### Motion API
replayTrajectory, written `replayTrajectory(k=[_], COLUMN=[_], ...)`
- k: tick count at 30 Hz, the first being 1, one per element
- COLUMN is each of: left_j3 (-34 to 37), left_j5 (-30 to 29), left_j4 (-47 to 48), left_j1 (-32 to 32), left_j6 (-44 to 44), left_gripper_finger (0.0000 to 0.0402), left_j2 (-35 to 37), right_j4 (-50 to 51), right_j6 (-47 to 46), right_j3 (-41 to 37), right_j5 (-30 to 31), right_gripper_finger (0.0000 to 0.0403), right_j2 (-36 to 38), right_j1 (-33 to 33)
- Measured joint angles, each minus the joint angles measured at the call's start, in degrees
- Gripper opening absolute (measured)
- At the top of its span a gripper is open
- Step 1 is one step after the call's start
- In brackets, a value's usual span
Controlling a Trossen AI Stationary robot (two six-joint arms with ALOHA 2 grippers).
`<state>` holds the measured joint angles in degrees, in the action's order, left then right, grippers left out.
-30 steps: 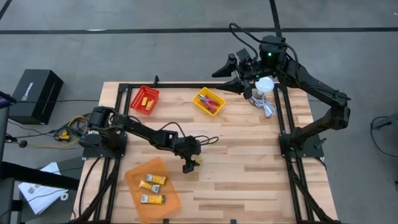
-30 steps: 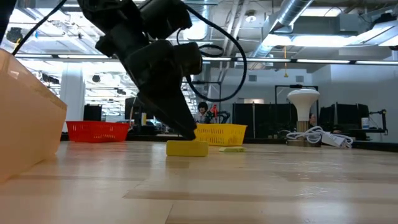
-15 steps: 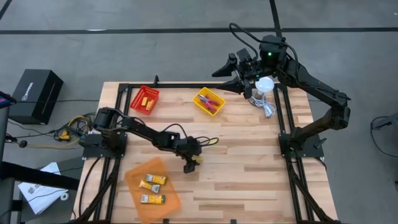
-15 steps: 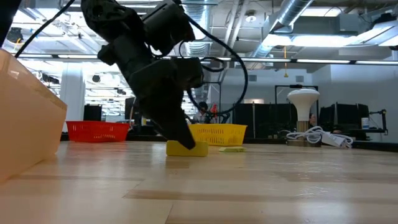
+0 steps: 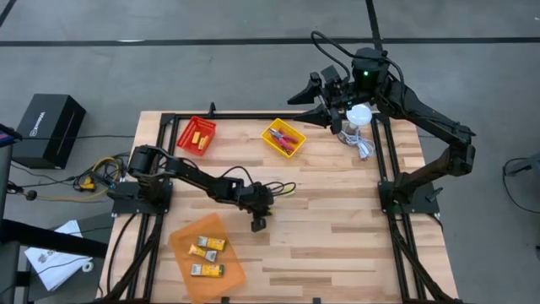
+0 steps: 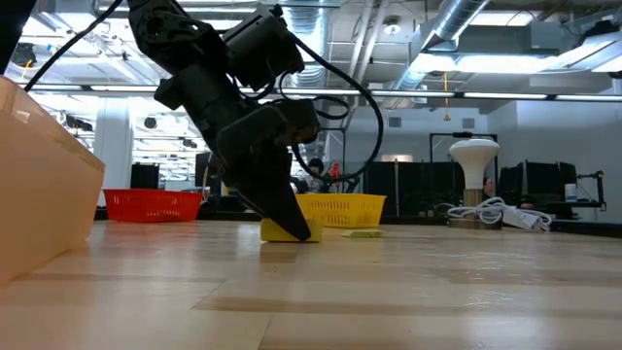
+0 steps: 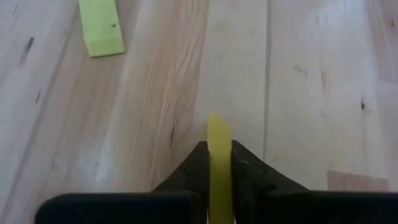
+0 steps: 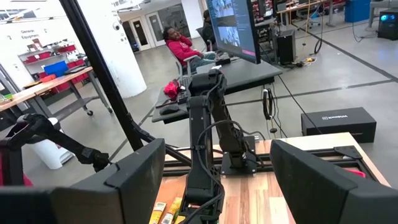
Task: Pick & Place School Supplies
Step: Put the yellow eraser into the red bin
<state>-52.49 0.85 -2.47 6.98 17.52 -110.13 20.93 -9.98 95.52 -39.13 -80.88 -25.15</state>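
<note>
1. A flat yellow pack (image 7: 218,163) stands on edge between the fingers of the left gripper (image 7: 217,171), which pinch it from both sides; only the left wrist view shows this grip, with the pack's thin edge poking past the dark fingertips (image 7: 244,163); in the low view the same pack (image 6: 280,231) rests on the worktop (image 6: 408,292) as a low yellow block, half hidden behind the gripper's dark wedge-shaped tip (image 6: 292,222).
2. From above, the left gripper (image 5: 258,221) sits near the middle of the worktop (image 5: 337,219), and the arm's body hides the pack almost entirely.
3. A second flat yellow-green piece (image 7: 101,26) lies loose on the pale wood planks just beyond the held one; the low view shows it (image 6: 363,233) as a thin sliver on the boards.
4. The orange tray (image 5: 207,249), translucent and smooth, lies near the front-left corner and holds three yellow-and-white packs (image 5: 207,245); its wall (image 6: 44,185) fills the left edge of the low view.
5. The red tray (image 5: 197,134) and the yellow tray (image 5: 283,138), both mesh-walled, stand near the far edge, well apart from the gripper; red-handled tools (image 5: 289,140) lie in the yellow one.
6. The right gripper (image 5: 325,103) waits raised over the far right corner, above a white round lamp-like object (image 5: 359,116); its fingers (image 8: 140,174) stand wide apart.
</note>
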Motion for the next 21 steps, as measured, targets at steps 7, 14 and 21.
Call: replayTrajectory(k=[7, 14, 21], left_j3=[-0.5, -1.2, -1.2], left_j5=[0.5, -4.7, -10.1], left_j4=[-0.2, -0.3, 11.3], left_j1=[-2.3, -10.4, -23.5], left_j6=[4.3, 4.3, -2.6], left_gripper_finger=[0.0028, 0.0026, 0.0026], left_j2=[2.9, 13.8, 26.4], right_j4=[-0.5, -1.1, -4.1], right_j6=[-0.1, -0.1, -0.1], right_j3=[0.0, 0.0, 0.0], right_j5=[0.0, 0.0, 0.0], right_gripper_finger=[0.0281, 0.0281, 0.0281], right_j2=[0.0, 0.0, 0.0], right_j1=[0.0, 0.0, 0.0])
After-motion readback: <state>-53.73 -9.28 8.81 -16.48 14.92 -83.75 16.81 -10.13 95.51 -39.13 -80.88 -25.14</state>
